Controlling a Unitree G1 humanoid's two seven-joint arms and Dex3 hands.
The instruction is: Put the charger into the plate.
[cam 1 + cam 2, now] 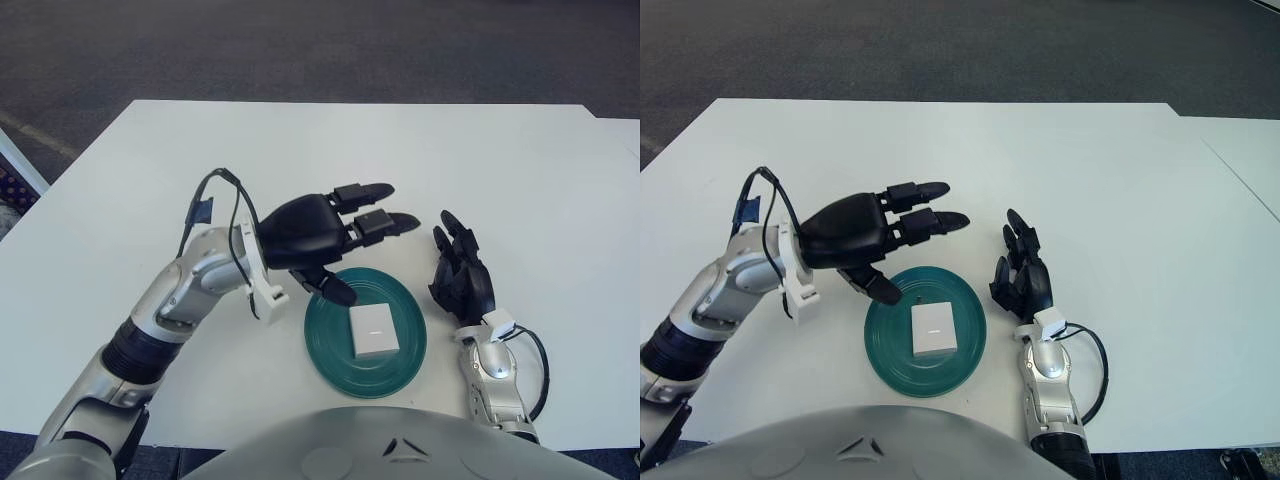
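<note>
Charger [372, 331] flat inside plate [330, 350], free of both hands. Right hand [461, 275] just right of plate, fingers relaxed, empty. Left hand [318, 235] over plate's far-left rim, fingers spread, empty. Little risk: thumb well above rim, unlikely to clip plate on retract and shift charger.

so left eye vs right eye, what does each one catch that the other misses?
Left eye only: a strip of blue-edged object at the far left edge.
Right eye: more of a second white surface to the right, past the table's right edge.
Both: white charger lying in the green plate, left hand open above the plate's far-left rim holding nothing, right hand idle just right of the plate, all on the white table.
</note>
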